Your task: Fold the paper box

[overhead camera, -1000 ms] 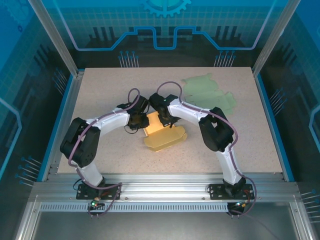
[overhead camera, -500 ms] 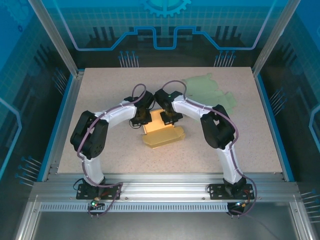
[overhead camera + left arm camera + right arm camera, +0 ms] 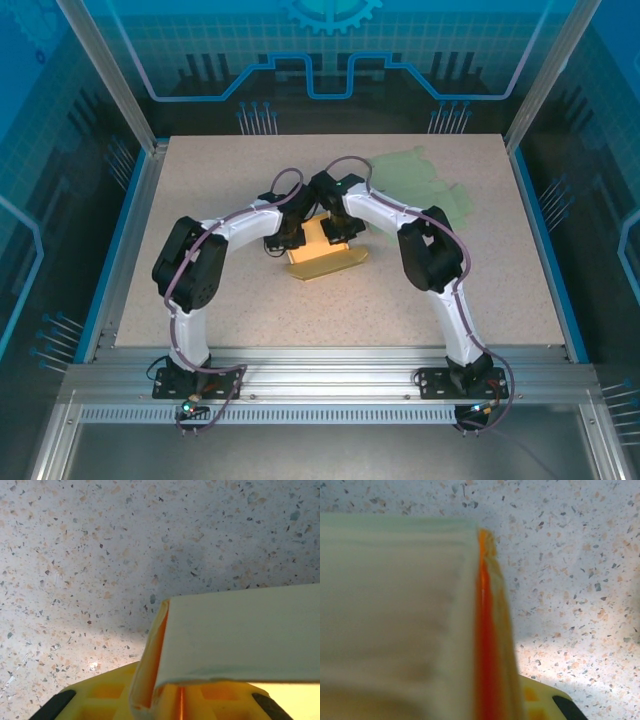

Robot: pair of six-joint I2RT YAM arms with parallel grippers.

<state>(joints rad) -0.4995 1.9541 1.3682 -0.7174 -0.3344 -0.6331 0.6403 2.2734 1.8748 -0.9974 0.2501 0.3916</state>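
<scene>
Shifts away from the bases with both arms since a second ago: part-folded yellow paper box (image 3: 322, 254), mid speckled surface (image 3: 478, 291). Pinches raised wall (image 3: 395, 605) in right hand (image 3: 338, 232); cannot tell left hand (image 3: 288, 236) grip. Mid wall-fold; next likely needs creasing upright.

Top cam is sitting up high behind the arm bases, looking down and forward across the whole table (image 3: 500, 290), far enough back that it's catching the left arm (image 3: 235, 226) and right arm (image 3: 430, 260) end to end. Left wrist cam is riding right down low, pointing at the speckled tabletop with a wall of the paper box (image 3: 240, 630) practically in its face. Right wrist cam is doing the same from the box's other side, sitting even closer, so the wall is going blurry. All three are sharing that box and the tabletop around it.
</scene>
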